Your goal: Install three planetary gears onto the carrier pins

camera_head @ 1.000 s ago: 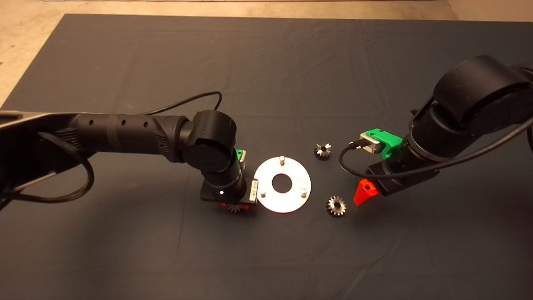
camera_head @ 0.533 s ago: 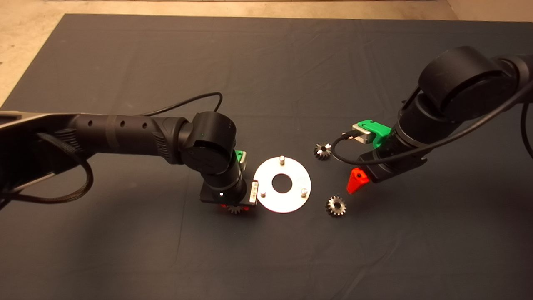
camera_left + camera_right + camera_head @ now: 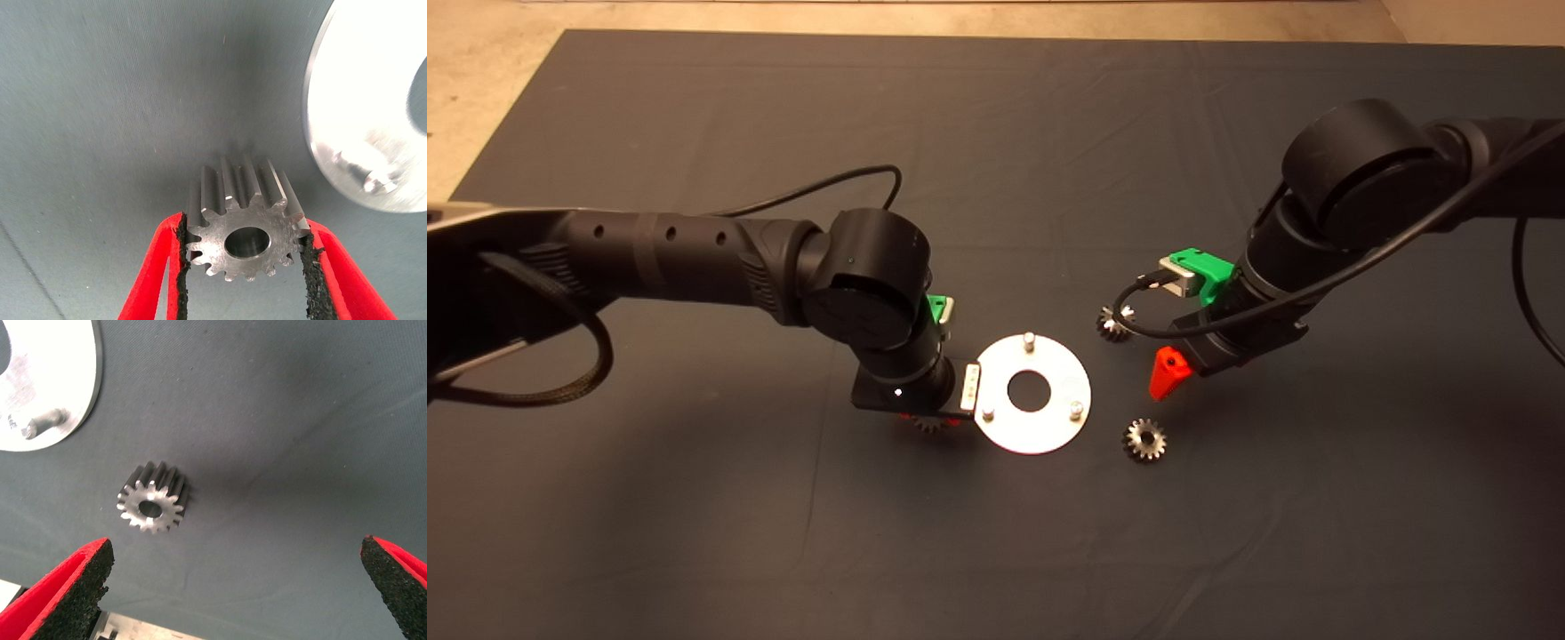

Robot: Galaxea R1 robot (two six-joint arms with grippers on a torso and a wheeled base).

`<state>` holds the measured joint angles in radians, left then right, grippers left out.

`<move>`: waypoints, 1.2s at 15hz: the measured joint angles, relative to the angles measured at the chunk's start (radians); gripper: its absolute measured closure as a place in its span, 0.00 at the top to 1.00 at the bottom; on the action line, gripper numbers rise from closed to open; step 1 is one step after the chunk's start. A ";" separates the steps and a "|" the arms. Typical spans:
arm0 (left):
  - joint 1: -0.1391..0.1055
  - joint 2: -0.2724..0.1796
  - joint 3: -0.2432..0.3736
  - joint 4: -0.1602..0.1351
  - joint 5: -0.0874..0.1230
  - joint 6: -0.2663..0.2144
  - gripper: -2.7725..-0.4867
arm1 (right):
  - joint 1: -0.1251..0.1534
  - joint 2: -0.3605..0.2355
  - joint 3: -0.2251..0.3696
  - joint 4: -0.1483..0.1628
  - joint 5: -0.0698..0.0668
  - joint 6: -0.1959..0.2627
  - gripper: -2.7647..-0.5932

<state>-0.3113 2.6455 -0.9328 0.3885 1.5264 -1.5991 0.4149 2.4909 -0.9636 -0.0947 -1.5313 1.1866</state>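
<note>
The left claw is clamped on one planetary gear just beside the disc; the right claw hangs spread wide above a second gear on the mat; a third gear lies beyond; all three carrier pins stand bare.

In the head view the left arm's wrist covers most of the left gripper and the gear it holds — only some teeth and a bit of red show below the wrist. The far gear is partly hidden by the right arm's cable. The right gripper shows one red finger there; its other finger is covered by the arm. In both wrist views the carrier disc is cut off by the picture's edge — one pin shows, blurred.
</note>
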 joint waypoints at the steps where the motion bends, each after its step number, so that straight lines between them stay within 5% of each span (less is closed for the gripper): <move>1: -0.003 0.000 0.001 -0.002 0.000 -0.001 0.16 | -0.002 0.004 -0.006 -0.002 0.000 -0.003 1.00; 6: -0.013 0.000 0.004 -0.010 0.000 -0.008 0.16 | -0.013 0.012 -0.025 -0.008 0.000 -0.012 1.00; 15: -0.092 -0.002 0.032 -0.067 0.000 -0.019 0.16 | -0.013 0.025 -0.046 -0.014 0.001 -0.016 1.00; 18: -0.100 0.000 0.037 -0.083 0.000 -0.036 0.16 | -0.014 0.025 -0.051 -0.016 0.001 -0.016 1.00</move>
<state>-0.4109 2.6460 -0.8962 0.3060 1.5264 -1.6351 0.4011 2.5160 -1.0149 -0.1106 -1.5306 1.1709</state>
